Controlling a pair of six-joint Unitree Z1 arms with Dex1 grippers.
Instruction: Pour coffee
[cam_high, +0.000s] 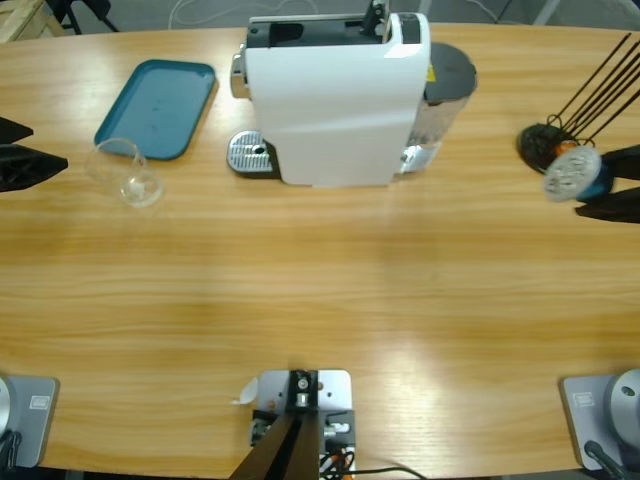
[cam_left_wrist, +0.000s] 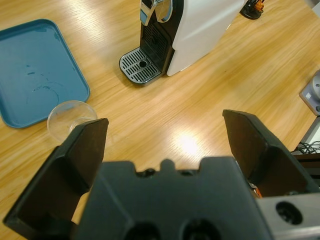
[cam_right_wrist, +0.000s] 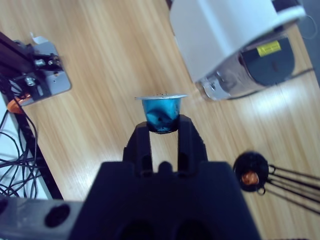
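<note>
No coffee is in view. A clear glass tumbler (cam_high: 128, 172) stands empty on the table beside the teal tray; it also shows in the left wrist view (cam_left_wrist: 70, 116). My left gripper (cam_high: 25, 148) waits open at the table's left edge, just left of the glass, with nothing between its jaws (cam_left_wrist: 165, 127). My right gripper (cam_high: 600, 185) at the right edge is shut on a blue capsule (cam_high: 572, 172) with a foil lid (cam_right_wrist: 161, 112). The white coffee machine (cam_high: 335, 95) stands at the back middle, its drip grate (cam_left_wrist: 141, 66) bare.
A teal tray (cam_high: 158, 105) lies at the back left with nothing on it. A black wire capsule rack (cam_high: 545, 145) with a small orange capsule (cam_right_wrist: 249, 177) stands at the back right, close to my right gripper. Bare wood stretches across the table's middle and front.
</note>
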